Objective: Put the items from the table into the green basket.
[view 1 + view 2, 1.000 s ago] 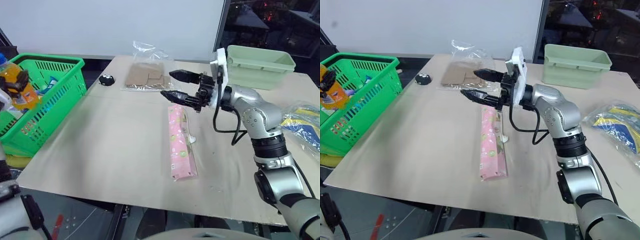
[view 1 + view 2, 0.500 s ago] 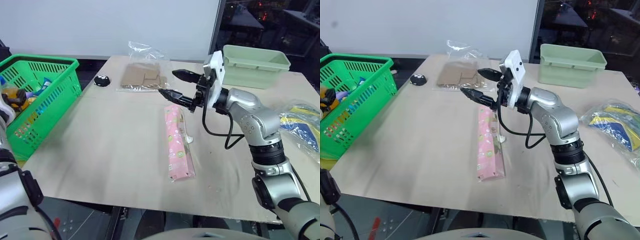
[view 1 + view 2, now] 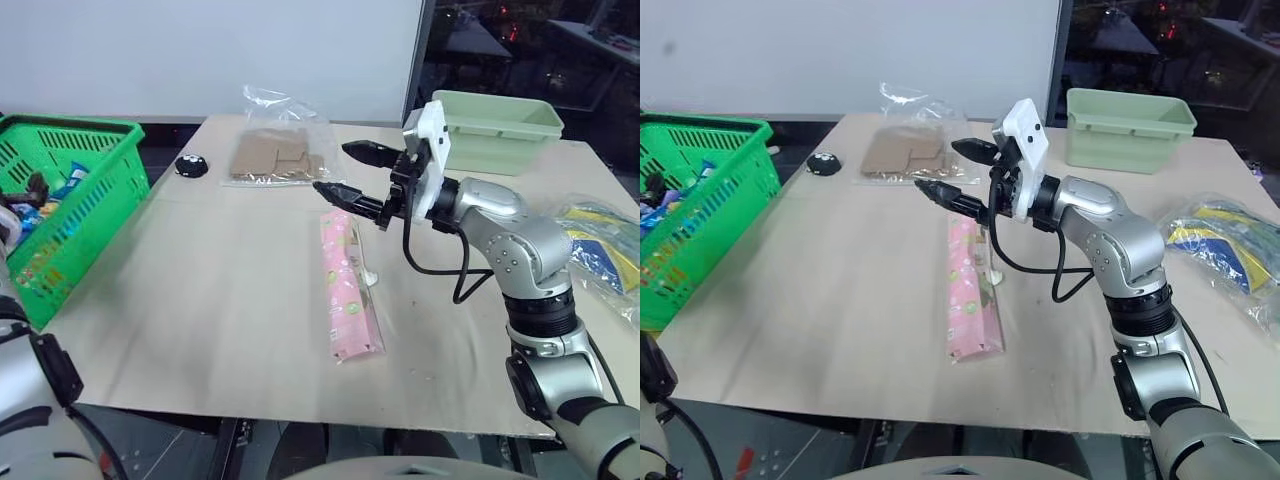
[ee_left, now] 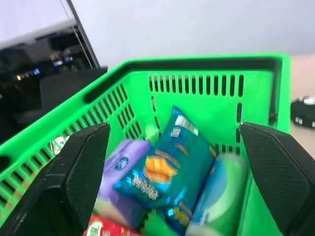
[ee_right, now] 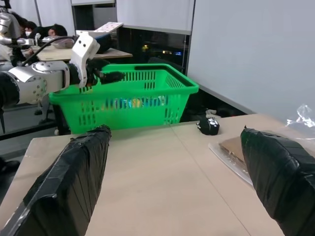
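The green basket [image 3: 85, 205] stands off the table's left edge, with snack packets [image 4: 170, 167] lying inside. My left gripper [image 4: 172, 129] hangs open over its inside with nothing between the fingers; it also shows at the basket's rim [image 5: 109, 76]. My right gripper [image 3: 338, 168] is open and hovers well above the far end of the long pink packet [image 3: 347, 285], which lies mid-table [image 3: 200, 290]. A clear bag of brown cardboard pieces [image 3: 275, 155] lies beyond it. A clear bag of blue-and-yellow contents [image 3: 600, 245] rests at the right edge.
A pale mint-green tub [image 3: 495, 125] sits at the back right of the table. A small black object [image 3: 188, 165] lies near the back left corner, between the basket and the cardboard bag.
My left gripper carried an orange bottle down into the basket and has opened. The right gripper stayed above the pink packet. The camera view has shifted a little.
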